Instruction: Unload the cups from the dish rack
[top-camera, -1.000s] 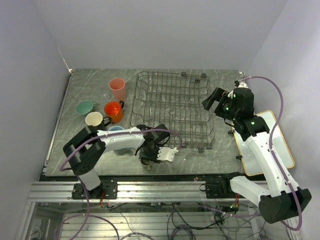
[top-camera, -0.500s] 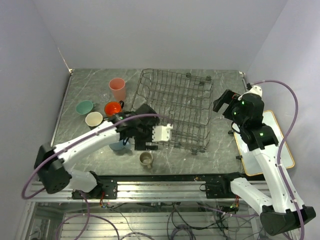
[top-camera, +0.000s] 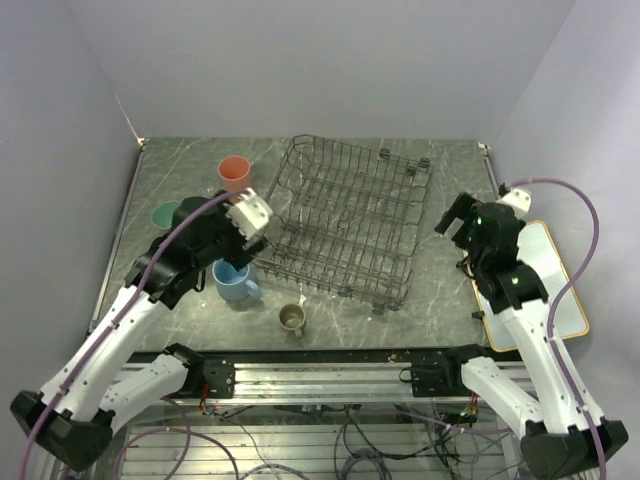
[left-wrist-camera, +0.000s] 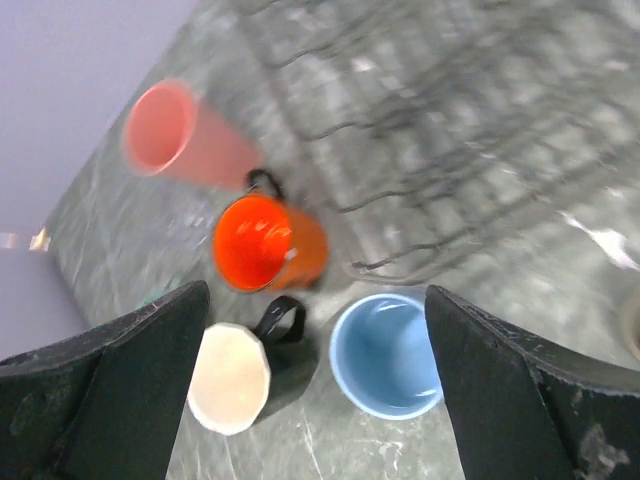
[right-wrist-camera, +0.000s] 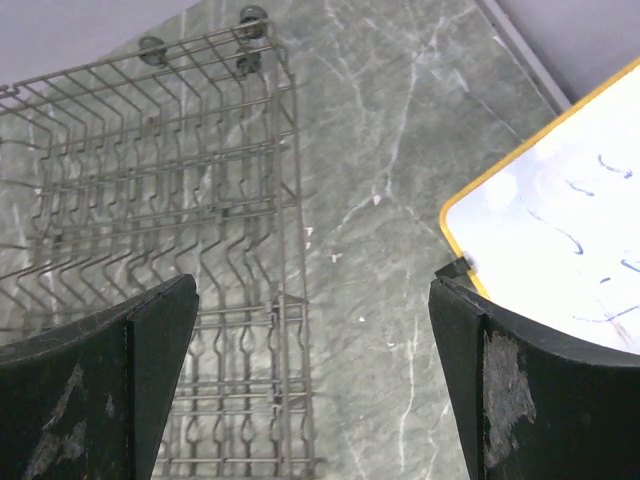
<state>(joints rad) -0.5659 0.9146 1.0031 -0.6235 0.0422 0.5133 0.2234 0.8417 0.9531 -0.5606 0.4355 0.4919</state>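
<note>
The grey wire dish rack (top-camera: 345, 220) lies askew mid-table with no cup visible in it; it also shows in the left wrist view (left-wrist-camera: 450, 120) and the right wrist view (right-wrist-camera: 150, 200). Left of it stand the pink tumbler (top-camera: 234, 172), the mint-green cup (top-camera: 165, 213) and the light-blue mug (top-camera: 233, 280). The small beige cup (top-camera: 292, 318) stands near the front edge. My left gripper (top-camera: 243, 222) hovers open and empty over the orange mug (left-wrist-camera: 265, 243), the black mug (left-wrist-camera: 235, 375) and the light-blue mug (left-wrist-camera: 385, 355). My right gripper (top-camera: 452, 215) is open and empty right of the rack.
A white board with an orange rim (top-camera: 550, 280) lies at the right edge, also in the right wrist view (right-wrist-camera: 560, 240). Bare marble table (right-wrist-camera: 400, 200) shows between rack and board. Grey walls close the back and sides.
My left gripper has left the small beige cup near the front edge, risen and swung back left over the cup group. The rack has turned. My right arm has drawn back right.
</note>
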